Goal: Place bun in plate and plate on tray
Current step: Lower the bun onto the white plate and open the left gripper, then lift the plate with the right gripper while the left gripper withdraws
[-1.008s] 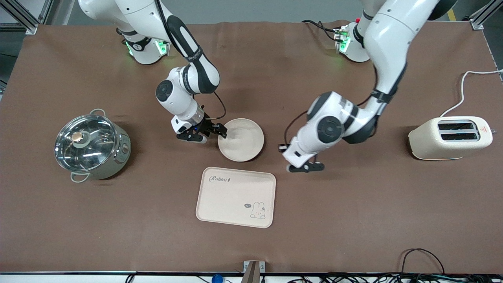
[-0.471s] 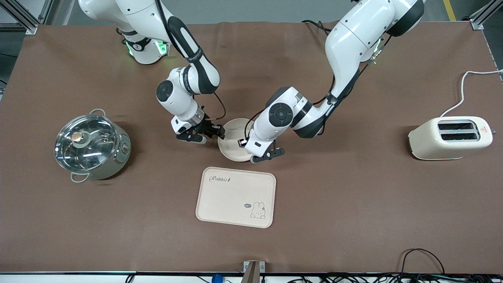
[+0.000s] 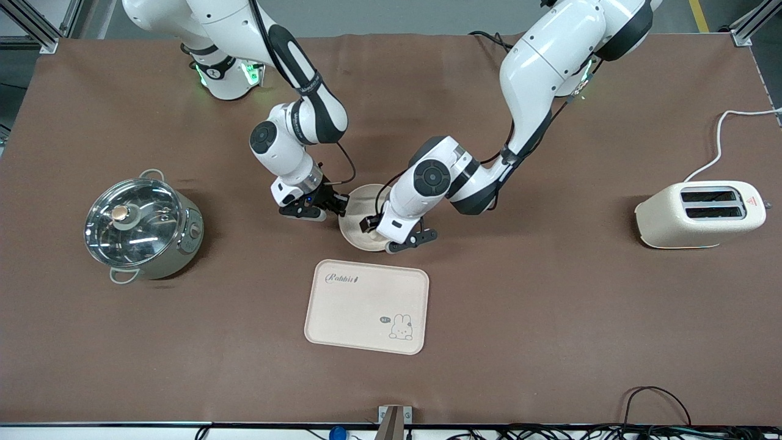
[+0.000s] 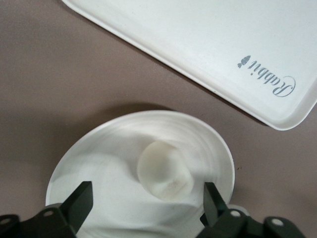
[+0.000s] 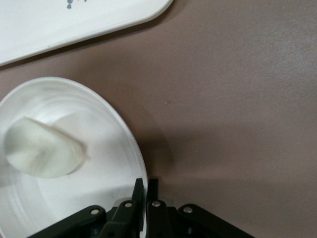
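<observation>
The left tool [image 4: 146, 206], now spread wide over the plate [image 3: 357, 235], has just dropped the bun [image 4: 163, 170] into it as the right tool [image 5: 145, 198] pinches the plate's rim, leaving the tray [image 3: 366, 305] move.

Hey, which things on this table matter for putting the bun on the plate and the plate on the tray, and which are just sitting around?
Part of the job:
- bun, lying in the plate
- plate, its rim pinched by the right hand
- tray, nearer the front camera than the plate
- left hand, open over the plate

Just lying about:
- lidded pot
- toaster
</observation>
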`<state>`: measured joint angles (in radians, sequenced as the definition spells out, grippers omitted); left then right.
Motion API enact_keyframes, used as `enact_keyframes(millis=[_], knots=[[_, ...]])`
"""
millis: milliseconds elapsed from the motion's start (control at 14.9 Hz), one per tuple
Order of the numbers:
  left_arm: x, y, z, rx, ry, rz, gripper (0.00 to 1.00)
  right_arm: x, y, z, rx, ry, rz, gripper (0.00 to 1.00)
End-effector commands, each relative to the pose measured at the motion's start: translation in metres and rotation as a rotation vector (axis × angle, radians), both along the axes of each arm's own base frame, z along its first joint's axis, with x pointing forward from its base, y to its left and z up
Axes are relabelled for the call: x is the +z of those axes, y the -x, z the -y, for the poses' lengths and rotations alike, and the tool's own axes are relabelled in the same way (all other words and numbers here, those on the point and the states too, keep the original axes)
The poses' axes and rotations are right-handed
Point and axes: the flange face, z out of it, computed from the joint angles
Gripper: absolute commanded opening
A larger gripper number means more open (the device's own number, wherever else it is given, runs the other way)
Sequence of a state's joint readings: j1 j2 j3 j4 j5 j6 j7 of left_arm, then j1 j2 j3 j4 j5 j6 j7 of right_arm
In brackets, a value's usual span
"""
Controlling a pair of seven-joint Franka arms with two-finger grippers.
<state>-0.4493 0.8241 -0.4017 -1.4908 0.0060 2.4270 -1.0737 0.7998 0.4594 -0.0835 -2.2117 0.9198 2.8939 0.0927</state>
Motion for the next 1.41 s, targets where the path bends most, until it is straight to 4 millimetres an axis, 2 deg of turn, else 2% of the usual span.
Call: enact_keyframes(millis=[0, 134, 202, 269, 471, 538, 605, 739, 874, 941, 1143, 1277, 1345], knots=[[0.009, -0.003, 0.004, 0.013, 0.009, 0.011, 1.0, -0.004, 0.0, 0.001, -0.013, 0.002, 0.005, 0.0], [0.02, -0.022, -0.015, 0.011, -0.006, 0.042, 1.0, -0.004, -0.001, 0.003, -0.018, 0.001, 0.006, 0.0], [0.036, -0.044, -0.043, -0.017, -0.032, 0.076, 1.0, -0.003, -0.003, 0.005, -0.022, 0.0, 0.005, 0.0], [0.054, -0.057, -0.065, -0.091, -0.073, 0.101, 1.0, -0.001, -0.005, 0.008, -0.026, -0.005, 0.003, 0.0], [0.119, -0.101, -0.155, -0.25, -0.141, 0.141, 1.0, 0.018, -0.012, 0.011, -0.067, -0.046, 0.002, 0.0], [0.135, -0.111, -0.183, -0.275, -0.158, 0.148, 1.0, 0.021, -0.015, 0.012, -0.081, -0.068, -0.02, 0.0], [0.159, -0.123, -0.222, -0.312, -0.179, 0.167, 1.0, 0.03, -0.025, 0.009, -0.083, -0.092, -0.02, 0.0], [0.205, -0.134, -0.283, -0.341, -0.218, 0.198, 1.0, 0.041, -0.048, 0.015, -0.106, -0.121, -0.003, 0.0], [0.257, -0.129, -0.33, -0.351, -0.253, 0.209, 1.0, 0.055, -0.069, 0.018, -0.122, -0.144, 0.031, 0.0], [0.282, -0.119, -0.348, -0.37, -0.267, 0.194, 1.0, 0.054, -0.083, 0.019, -0.128, -0.148, 0.042, 0.0], [0.365, -0.078, -0.37, -0.385, -0.321, 0.217, 1.0, 0.043, -0.146, 0.022, -0.124, -0.173, 0.046, 0.0], [0.399, -0.053, -0.374, -0.398, -0.348, 0.22, 1.0, 0.038, -0.194, 0.037, -0.092, -0.164, 0.054, 0.0], [0.406, -0.045, -0.375, -0.403, -0.353, 0.212, 1.0, 0.035, -0.211, 0.044, -0.069, -0.157, 0.043, 0.0]])
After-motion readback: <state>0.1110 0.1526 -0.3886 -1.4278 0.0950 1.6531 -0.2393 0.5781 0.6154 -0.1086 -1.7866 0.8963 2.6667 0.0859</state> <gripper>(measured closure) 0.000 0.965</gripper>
